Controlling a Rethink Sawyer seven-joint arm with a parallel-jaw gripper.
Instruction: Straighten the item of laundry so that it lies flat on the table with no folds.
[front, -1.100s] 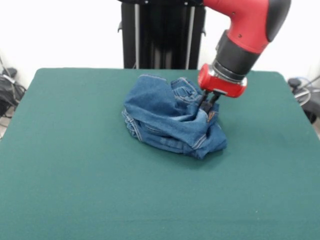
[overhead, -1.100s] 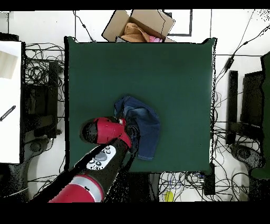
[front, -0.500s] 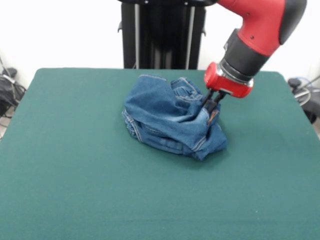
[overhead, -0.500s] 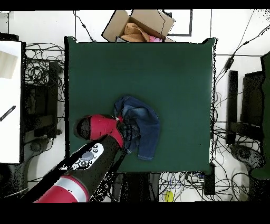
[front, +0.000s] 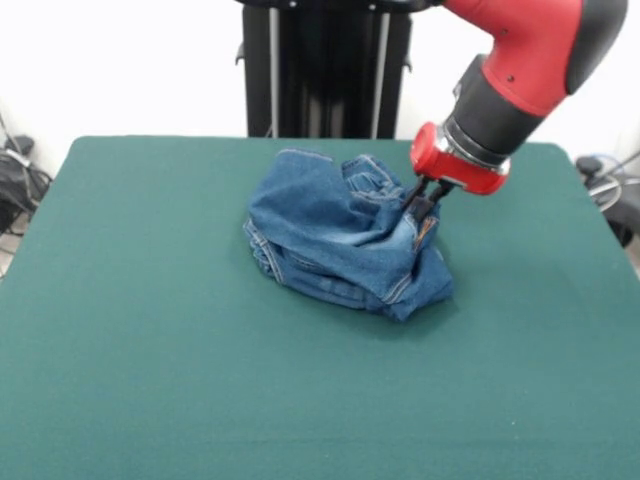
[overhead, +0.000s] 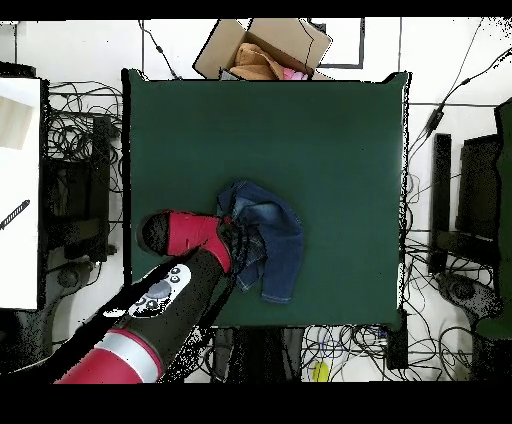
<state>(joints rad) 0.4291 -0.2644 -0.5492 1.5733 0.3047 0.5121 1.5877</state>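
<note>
The item of laundry (front: 340, 235) is a pair of blue denim jeans, crumpled in a folded heap on the far middle of the green table (front: 200, 380). My gripper (front: 420, 205) comes down at the heap's right side, its dark fingers pinched together on a raised fold of denim. The overhead view shows the jeans (overhead: 275, 235) near the table's bottom edge. There the red wrist covers their left edge, so the gripper (overhead: 236, 240) is mostly hidden. The table (overhead: 300, 130) is far larger than the heap.
An open cardboard box (overhead: 265, 48) with cloth inside sits just beyond the table's top edge in the overhead view. Cables and equipment lie on the floor around the table. The black pedestal (front: 325, 70) stands behind the jeans.
The arm has shifted slightly right and up in the front view while still gripping the fold. The heap of jeans has barely changed shape.
</note>
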